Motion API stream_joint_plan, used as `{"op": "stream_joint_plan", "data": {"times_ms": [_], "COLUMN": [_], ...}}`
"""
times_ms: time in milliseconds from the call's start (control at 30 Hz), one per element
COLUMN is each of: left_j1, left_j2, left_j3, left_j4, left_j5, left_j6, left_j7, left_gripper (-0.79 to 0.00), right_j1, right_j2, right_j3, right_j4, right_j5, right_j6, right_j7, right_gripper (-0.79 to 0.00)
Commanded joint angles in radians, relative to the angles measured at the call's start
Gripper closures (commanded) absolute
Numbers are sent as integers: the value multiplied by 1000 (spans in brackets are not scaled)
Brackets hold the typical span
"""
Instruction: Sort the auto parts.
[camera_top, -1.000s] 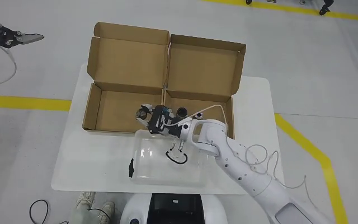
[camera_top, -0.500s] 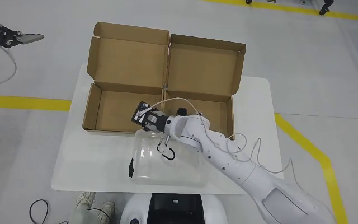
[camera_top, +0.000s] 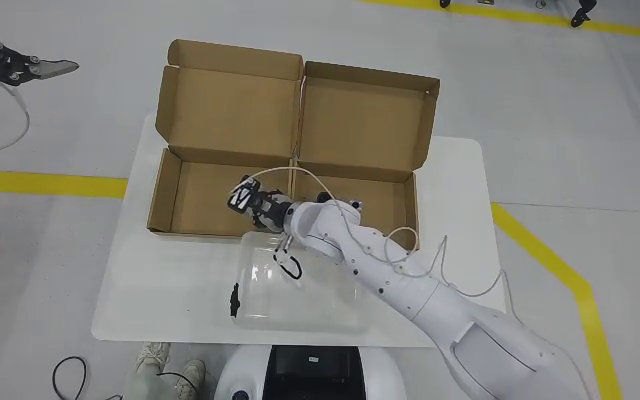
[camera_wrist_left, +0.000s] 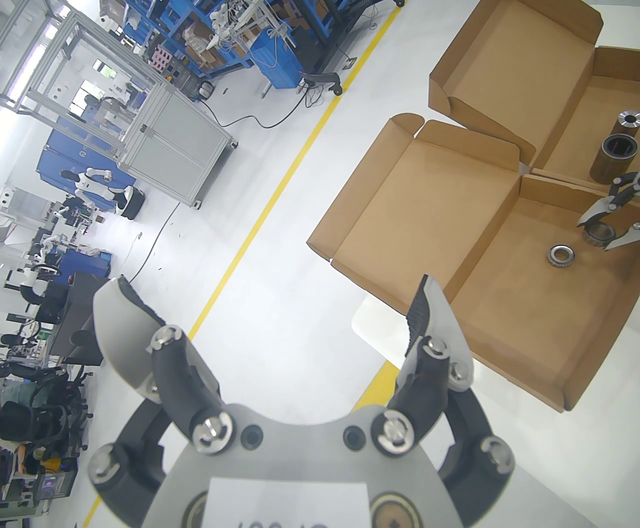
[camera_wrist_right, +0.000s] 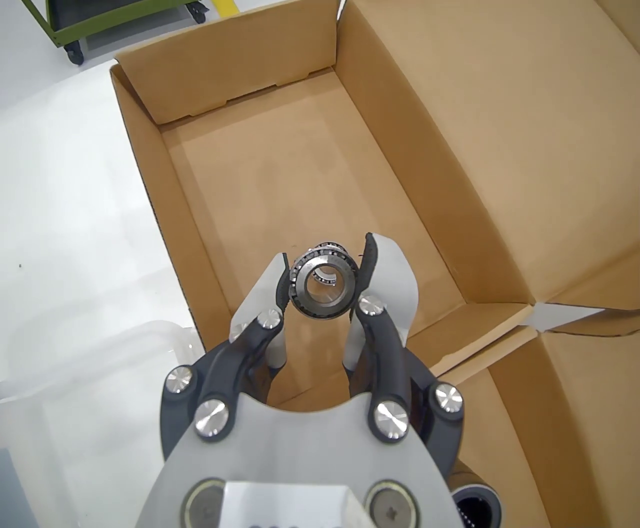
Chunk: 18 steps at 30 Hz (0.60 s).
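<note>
Right gripper (camera_wrist_right: 327, 250) is clenched on the silver ring-shaped metal bearing (camera_wrist_right: 324, 287), hanging over the floor of the open brown cardboard box (camera_wrist_right: 280, 165). Placing step, I'd say. Next it needs lowering, then release beside the 1 loose bearing (camera_wrist_left: 561, 255) on the box floor. Left gripper (camera_wrist_left: 270, 310), jaws spread and empty, hangs well away from the box.

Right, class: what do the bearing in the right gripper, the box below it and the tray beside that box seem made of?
The bearing looks like polished steel: silvery, glinting, with shiny rollers. The box is matte brown cardboard, by its folded flaps and creases. The tray is probably clear glossy plastic: the white table shows through it.
</note>
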Motion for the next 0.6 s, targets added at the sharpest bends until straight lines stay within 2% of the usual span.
{"op": "stream_joint_plan", "data": {"times_ms": [0, 67, 133, 367, 567], "left_j1": [0, 0, 0, 0, 0], "left_j2": [0, 0, 0, 0, 0], "left_j3": [0, 0, 0, 0, 0], "left_j4": [0, 0, 0, 0, 0], "left_j5": [0, 0, 0, 0, 0], "left_j6": [0, 0, 0, 0, 0], "left_j7": [0, 0, 0, 0, 0], "left_gripper": [-785, -785, -785, -785, -785], "right_j1": [1, 2, 4, 2, -27], "right_j2": [-6, -12, -18, -28, -12], "right_j3": [0, 1, 2, 25, 69], "right_j4": [11, 20, 32, 55, -5], "right_j5": [-3, -5, -7, -11, -39], "right_j6": [7, 11, 10, 0, -27], "right_j7": [6, 10, 12, -9, -53], "right_gripper": [-71, -212, -277, -342, -363]}}
